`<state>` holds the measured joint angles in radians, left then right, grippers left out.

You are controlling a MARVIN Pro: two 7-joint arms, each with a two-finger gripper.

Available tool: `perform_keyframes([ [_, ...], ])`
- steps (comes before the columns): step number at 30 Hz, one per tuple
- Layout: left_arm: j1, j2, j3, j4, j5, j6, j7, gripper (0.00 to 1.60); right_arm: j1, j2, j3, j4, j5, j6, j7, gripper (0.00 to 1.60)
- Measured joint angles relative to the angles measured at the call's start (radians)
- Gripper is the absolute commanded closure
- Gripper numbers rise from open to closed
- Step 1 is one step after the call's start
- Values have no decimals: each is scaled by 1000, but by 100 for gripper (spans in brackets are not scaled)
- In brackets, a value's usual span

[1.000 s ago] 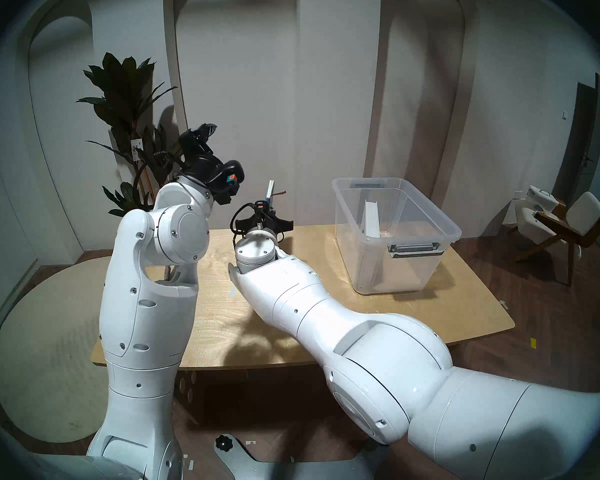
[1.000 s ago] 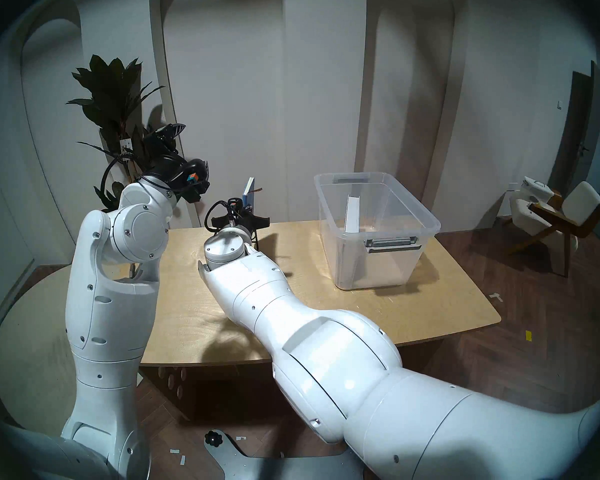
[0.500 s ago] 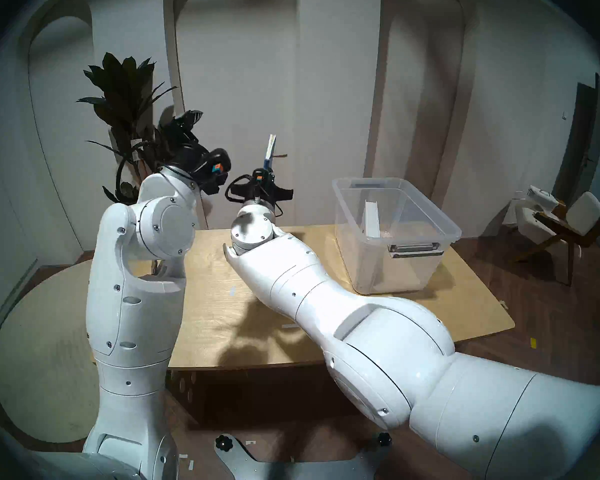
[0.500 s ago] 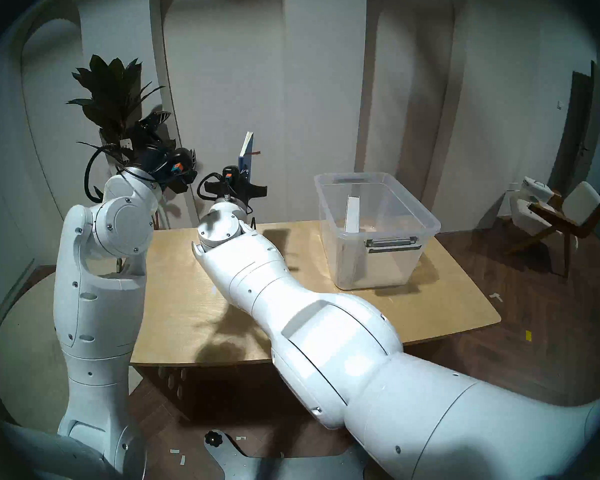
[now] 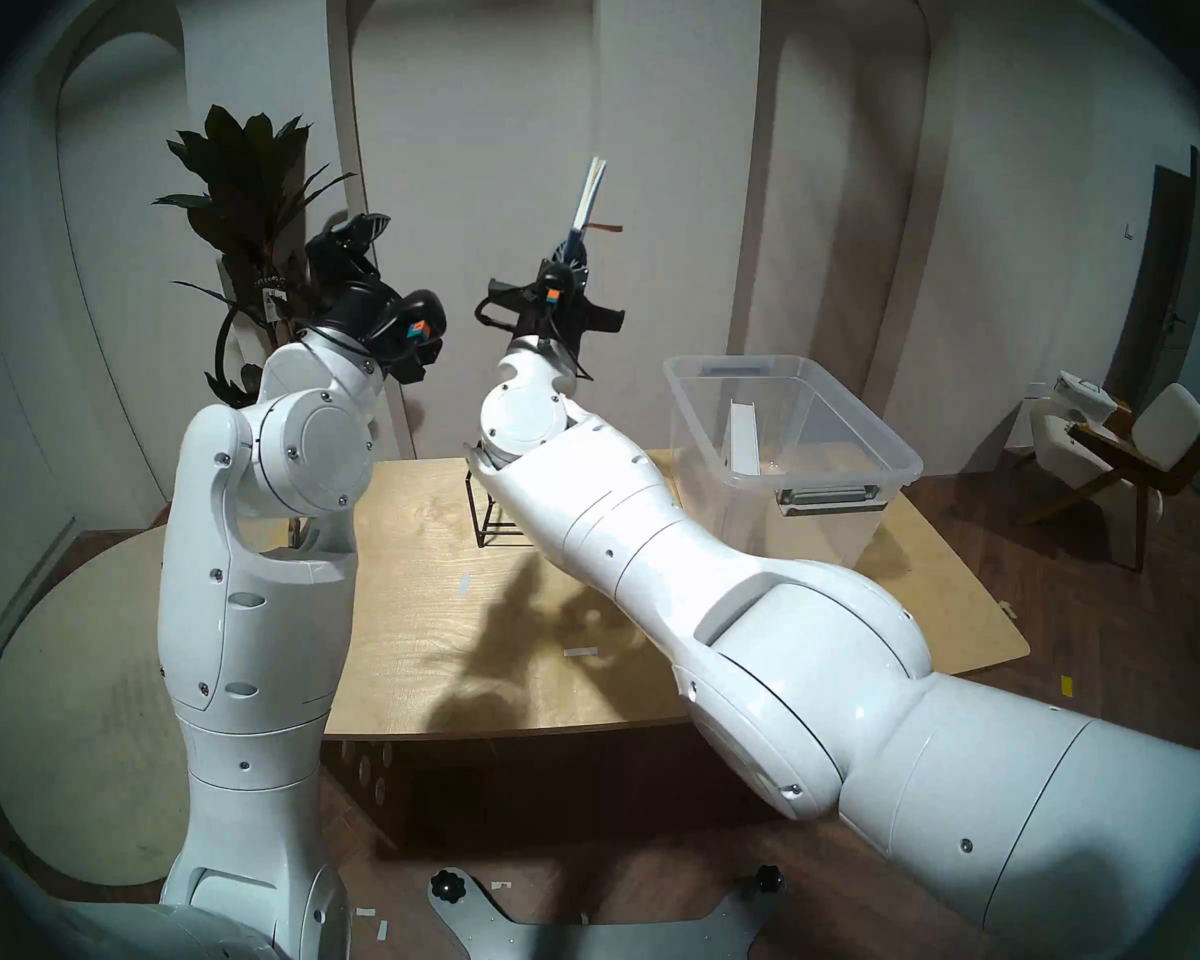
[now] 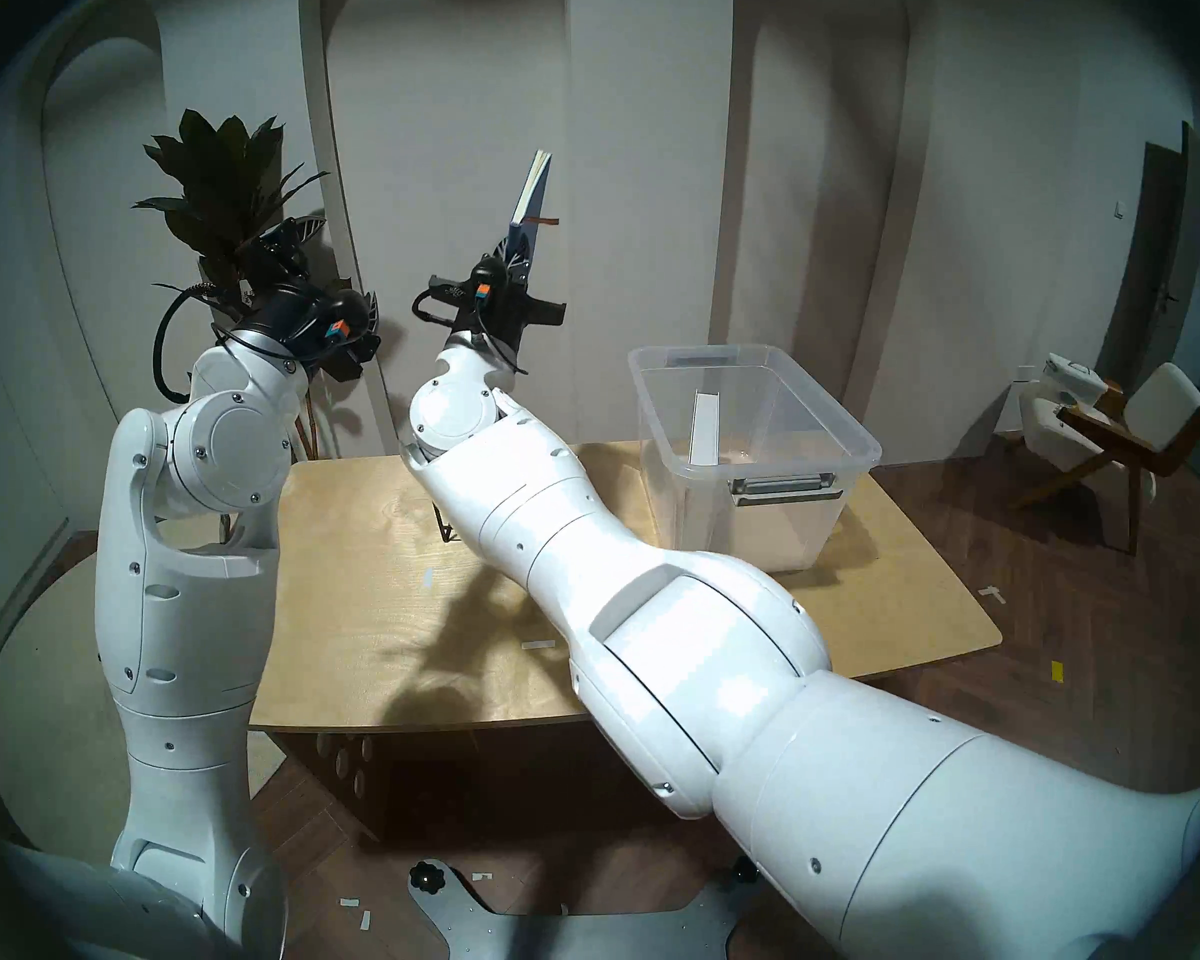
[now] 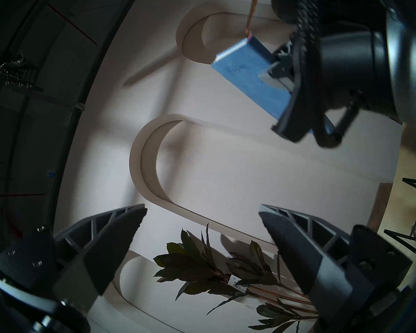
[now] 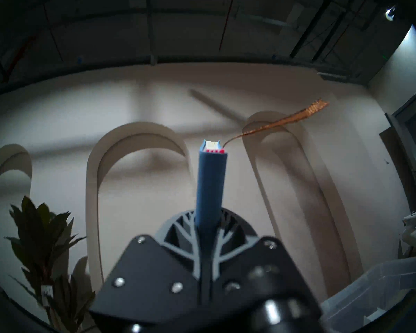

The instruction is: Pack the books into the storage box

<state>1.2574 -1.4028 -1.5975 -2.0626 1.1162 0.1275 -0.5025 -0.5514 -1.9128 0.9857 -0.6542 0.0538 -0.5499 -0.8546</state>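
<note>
1. R gripper (image 5: 572,253): jaws clamped on the lower end of the blue book (image 5: 585,200). I hold it high above the table (image 5: 417,591), spine toward my wrist cam, top tilted to the box side. Ribbon (image 8: 286,119) trails loose off the top.

2. L gripper (image 7: 202,231): jaws wide, nothing in them. It hangs near the plant (image 5: 251,176), apart from the book.

3. Box (image 5: 896,461): on the table's right part, well apart from the book. White book (image 5: 743,432) already stands on edge inside, near the box's left side.

4. Rack (image 5: 490,515): on the table under my R forearm (partly hidden).

Risks, as I judge them:
- Grip is at one end only, so most of the book overhangs the pads. A fast swing could make it pivot or slip.
- Coming in low, the book's lower edge or my fingers could clip the box rim.
- Lowered onto the white book, the blue one could tip it or jam.
- Ribbon could snag on the rim.
</note>
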Motion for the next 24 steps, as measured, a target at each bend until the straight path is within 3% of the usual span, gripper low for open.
perform_keyframes([
  [13, 42, -17, 62, 14, 8, -4, 12, 0, 28, 70, 85, -108, -109, -41, -261, 160],
  [24, 49, -32, 96, 28, 39, 3, 35, 0, -22, 123, 148, -246, -282, 85, -491, 160],
])
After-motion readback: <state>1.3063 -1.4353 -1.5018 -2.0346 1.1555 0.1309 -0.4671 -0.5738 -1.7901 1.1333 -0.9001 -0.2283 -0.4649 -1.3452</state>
